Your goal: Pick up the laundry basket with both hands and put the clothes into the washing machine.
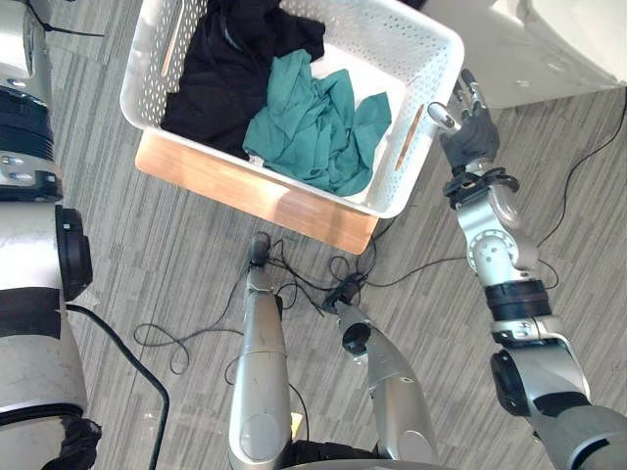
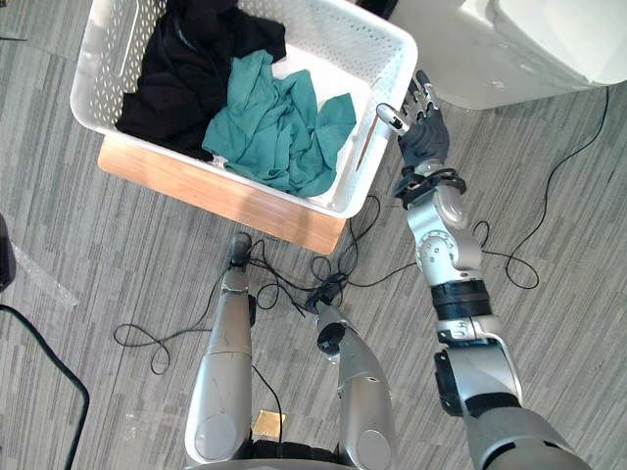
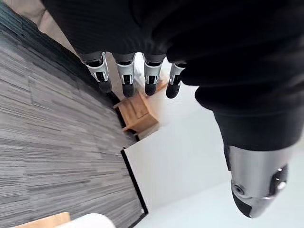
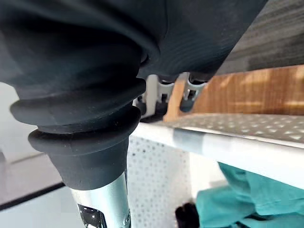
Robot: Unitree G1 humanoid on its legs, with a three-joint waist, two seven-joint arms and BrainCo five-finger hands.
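Right fingers point(image 1: 472, 93) beside basket point(image 2: 93, 69) rim (outside)

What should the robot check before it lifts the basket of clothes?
1. Clothes inside the white basket: black garment and teal garment lie in it: ok.
2. Right hand gripping the basket: open beside its rim: not ok.
3. Left hand gripping the basket: open, floor and wall past its fingers: not ok.
4. Basket resting flat on the wooden board: ok.
5. White machine door open: cannot tell.
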